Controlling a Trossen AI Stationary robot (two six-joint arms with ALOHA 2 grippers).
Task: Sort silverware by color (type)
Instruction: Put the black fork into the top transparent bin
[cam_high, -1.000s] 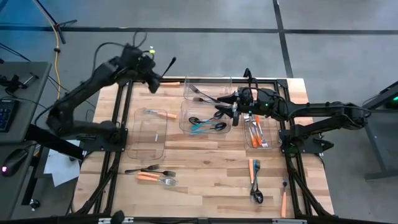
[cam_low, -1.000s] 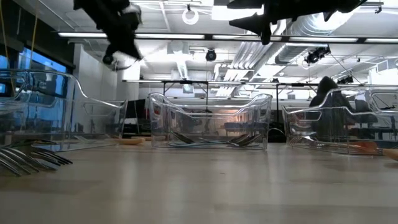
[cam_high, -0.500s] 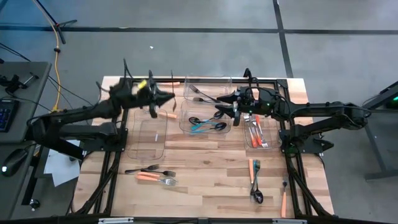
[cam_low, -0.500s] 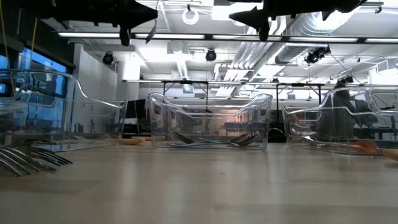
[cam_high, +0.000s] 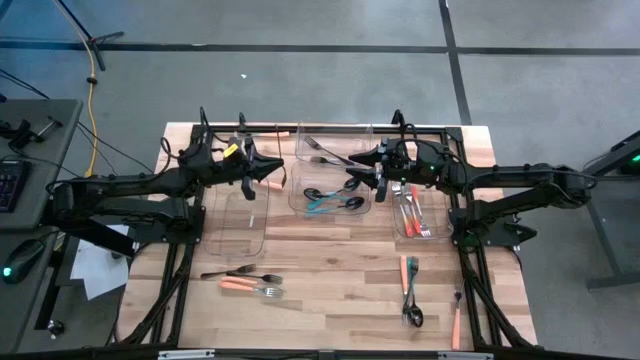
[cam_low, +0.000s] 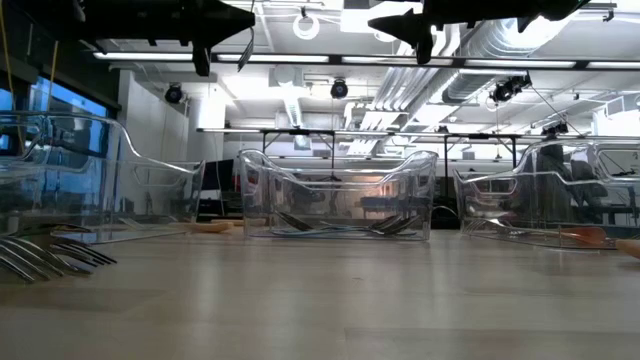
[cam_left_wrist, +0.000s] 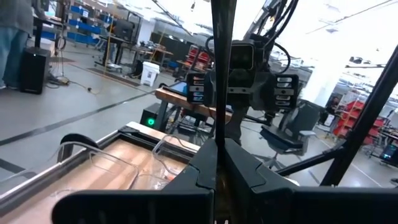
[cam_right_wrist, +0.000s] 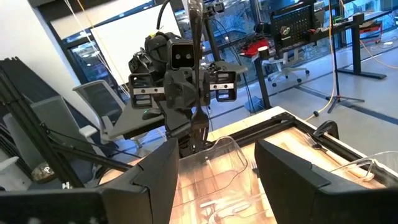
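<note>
Four clear bins (cam_high: 245, 215) stand on the bench (cam_high: 340, 255): one at the left, one in the middle, one behind it and one at the right. The left bin holds one orange-handled piece (cam_high: 266, 185). The middle bin holds a tangle of black and teal spoons (cam_high: 330, 197), about three, too overlapped to count surely. The back bin holds two black forks (cam_high: 318, 148). The right bin holds a bunch of orange-handled forks (cam_high: 412, 212), three or four. Four loose pieces (cam_high: 245, 281) lie near the front left and three or four more (cam_high: 412, 290) near the front right. One orange piece (cam_high: 283, 132) lies at the back edge, partly hidden. The left pincer (cam_high: 272, 166) hangs above the left bin's far end, its fingers together and clamped on a thin dark utensil (cam_left_wrist: 222, 62) that stands upright. The top of the utensil is cut off in the left wrist view, so its type cannot be told. The right pincer (cam_high: 368, 174) hangs over the middle bin's right rim with its fingers (cam_right_wrist: 149, 186) apart and nothing between them. From bench height only fork tines (cam_low: 50, 255) show at the left edge, and the bins' contents blur behind the plastic.
</note>
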